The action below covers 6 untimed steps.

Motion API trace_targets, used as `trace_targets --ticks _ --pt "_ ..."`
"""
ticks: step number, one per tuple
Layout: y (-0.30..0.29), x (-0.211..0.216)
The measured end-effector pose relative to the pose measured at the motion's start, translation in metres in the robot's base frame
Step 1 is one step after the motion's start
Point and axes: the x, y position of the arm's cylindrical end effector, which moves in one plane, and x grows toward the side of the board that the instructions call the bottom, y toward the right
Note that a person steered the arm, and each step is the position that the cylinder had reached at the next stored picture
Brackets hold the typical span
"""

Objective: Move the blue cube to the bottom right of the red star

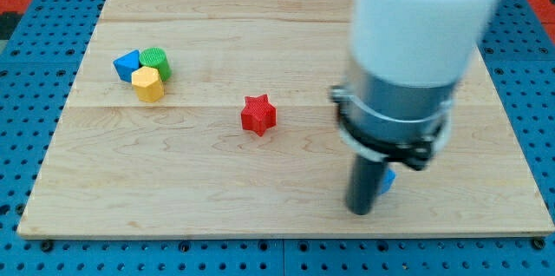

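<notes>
The red star [257,114] lies near the middle of the wooden board. The blue cube [387,180] is at the lower right of the star, mostly hidden behind my rod; only a small blue corner shows. My tip [359,211] touches the board just left of and below that blue corner, right against the cube.
A cluster of three blocks sits at the view's upper left: a blue block [127,65], a green block [157,61] and a yellow block [148,84], touching each other. The arm's white and grey body [408,42] covers the board's upper right. The wooden board [173,180] lies on a blue pegboard.
</notes>
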Motion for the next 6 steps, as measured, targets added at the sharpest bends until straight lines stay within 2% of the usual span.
trace_targets --ticks 1,3,4,5,6 --pt "0.04 -0.02" --pt "0.098 -0.028" --pt "0.028 -0.07" --pt "-0.049 -0.082" --pt "-0.008 -0.071"
